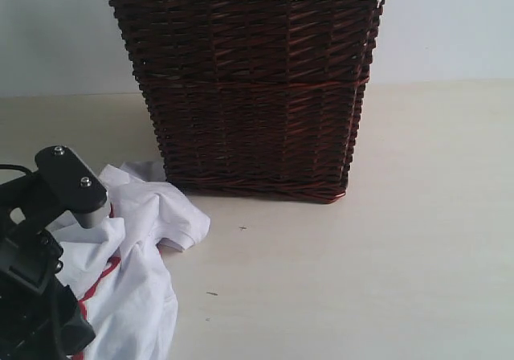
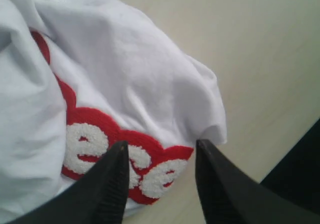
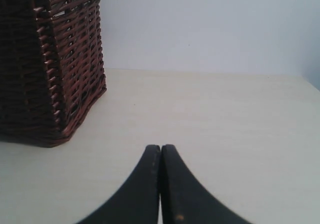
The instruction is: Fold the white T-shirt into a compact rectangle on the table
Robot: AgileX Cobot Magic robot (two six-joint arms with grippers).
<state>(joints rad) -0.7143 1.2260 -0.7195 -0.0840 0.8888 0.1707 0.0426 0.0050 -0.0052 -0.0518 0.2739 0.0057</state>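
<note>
The right gripper (image 3: 160,149), closed, hovers near the wicker basket (image 3: 50,64).

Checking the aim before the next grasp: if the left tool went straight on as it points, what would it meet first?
Most likely the white T-shirt, at its red band with fluffy letters, crumpled directly ahead of the open left tool. The depth between them is unclear.

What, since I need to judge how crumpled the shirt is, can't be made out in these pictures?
- white T-shirt: exterior view, near part hidden behind the left arm and cut off by the bottom edge.
- red band's letters: left wrist view, partly covered by folds and the left gripper; not readable whole.
- basket: exterior view, top cut off; inside unseen.
</note>
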